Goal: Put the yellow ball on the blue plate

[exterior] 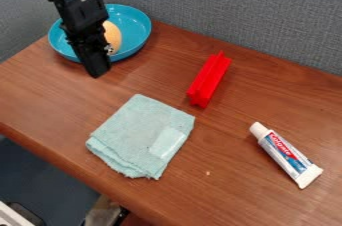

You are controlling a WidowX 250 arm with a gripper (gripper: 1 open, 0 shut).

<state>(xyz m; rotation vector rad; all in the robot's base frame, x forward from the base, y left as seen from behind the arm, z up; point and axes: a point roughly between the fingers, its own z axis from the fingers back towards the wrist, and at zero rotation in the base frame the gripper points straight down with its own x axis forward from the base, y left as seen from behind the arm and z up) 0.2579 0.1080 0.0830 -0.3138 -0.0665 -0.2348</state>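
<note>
The blue plate [131, 20] sits at the table's back left corner. The yellow ball [114, 36] lies inside it, partly hidden behind my arm. My black gripper [95, 68] points down over the plate's near rim, in front of the ball, its fingers together with nothing between them. The ball is not in its grasp.
A red block [207, 78] lies mid-table. A pale teal folded cloth [142, 135] rests near the front edge, and a toothpaste tube [286, 153] lies at the right. A grey wall stands behind the table.
</note>
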